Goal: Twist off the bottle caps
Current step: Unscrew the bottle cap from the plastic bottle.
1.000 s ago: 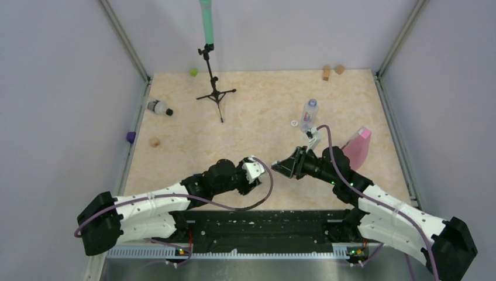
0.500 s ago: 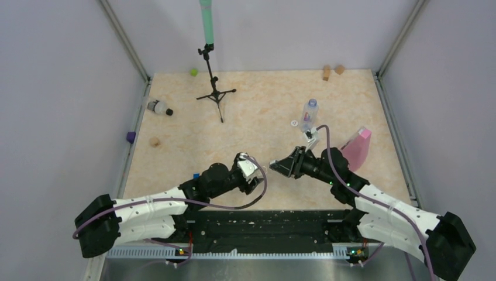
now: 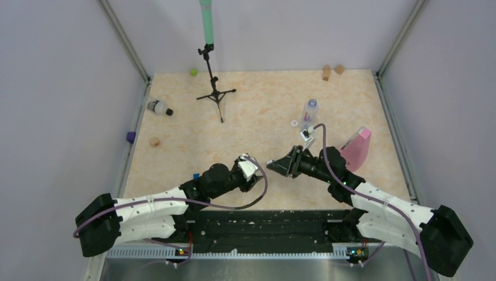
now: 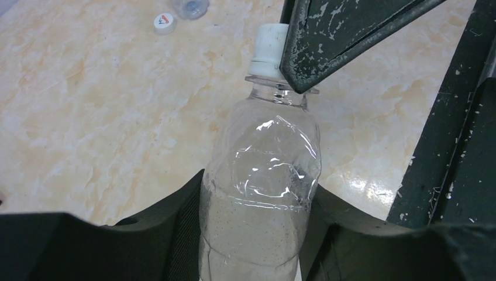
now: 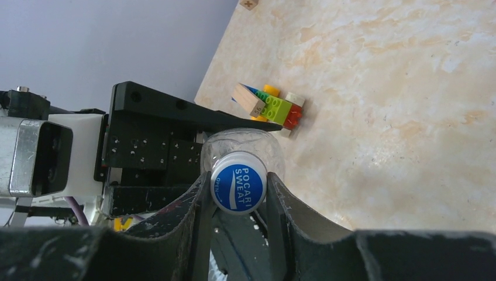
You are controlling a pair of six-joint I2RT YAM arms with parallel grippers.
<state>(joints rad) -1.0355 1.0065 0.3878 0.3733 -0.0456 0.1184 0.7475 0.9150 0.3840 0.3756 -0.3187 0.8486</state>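
Right gripper (image 5: 238, 180) is closed narrowly on a blue-topped bottle cap (image 5: 238, 191), with one finger pressed against each side of its white skirt. Left gripper (image 4: 257, 196) is clamped around the body of the same clear bottle (image 4: 263, 140). The bottle spans the gap between the two grippers, its neck pointing toward the right one. Its lower part looks cloudy, perhaps with a little liquid inside.

The cap appears seated on the neck, so the step in hand seems to be twisting it off. To do that well, the right wrist should probably rotate squarely about the bottle's long axis, with no sideways pull. The left grip should hold firmly enough that the thin, dented wall neither spins nor collapses.

Beyond the right gripper, a second bottle (image 3: 309, 113) stands upright, with a loose white cap (image 3: 294, 123) just beside it.
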